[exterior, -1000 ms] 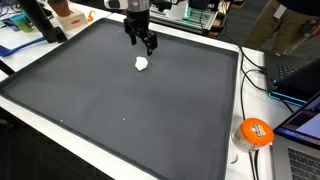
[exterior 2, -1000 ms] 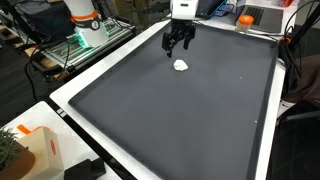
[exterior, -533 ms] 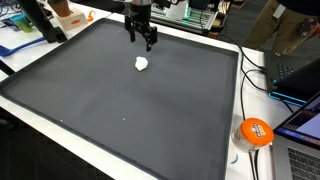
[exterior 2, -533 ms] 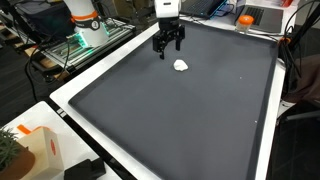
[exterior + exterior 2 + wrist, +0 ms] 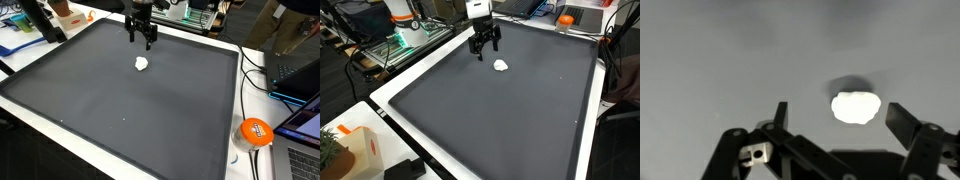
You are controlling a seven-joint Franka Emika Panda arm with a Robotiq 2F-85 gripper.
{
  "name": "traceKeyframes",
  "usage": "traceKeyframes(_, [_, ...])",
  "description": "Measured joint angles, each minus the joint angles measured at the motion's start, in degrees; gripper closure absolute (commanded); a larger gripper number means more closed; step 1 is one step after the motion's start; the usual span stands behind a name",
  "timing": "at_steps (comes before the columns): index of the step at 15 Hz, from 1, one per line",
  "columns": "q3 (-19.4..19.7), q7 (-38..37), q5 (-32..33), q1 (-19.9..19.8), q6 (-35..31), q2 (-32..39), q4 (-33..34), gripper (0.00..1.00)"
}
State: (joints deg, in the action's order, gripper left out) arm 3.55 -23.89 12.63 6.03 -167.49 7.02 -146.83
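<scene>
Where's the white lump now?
In an exterior view the white lump lies on the dark mat near its far edge, apart from the open hand.

Even, bright indoor light in both exterior views; wrist view dim, grey, softly blurred.

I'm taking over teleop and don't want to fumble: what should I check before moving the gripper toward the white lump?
1. Jaws open: ok, the gripper is open and empty.
2. White lump free on the dark mat: ok, nothing touches it.
3. Lump in the wrist view: ok, it shows between the fingers.
4. Gripper centred over the lump: cannot tell; it hangs raised, apart from it.
5. Mat near the lump: ok, bare.
</scene>
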Motion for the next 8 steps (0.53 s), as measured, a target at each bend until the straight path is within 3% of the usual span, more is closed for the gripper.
traceKeyframes(8, [-0.2,1.0,2.6,0.8,-9.3,1.3,1.3,0.00])
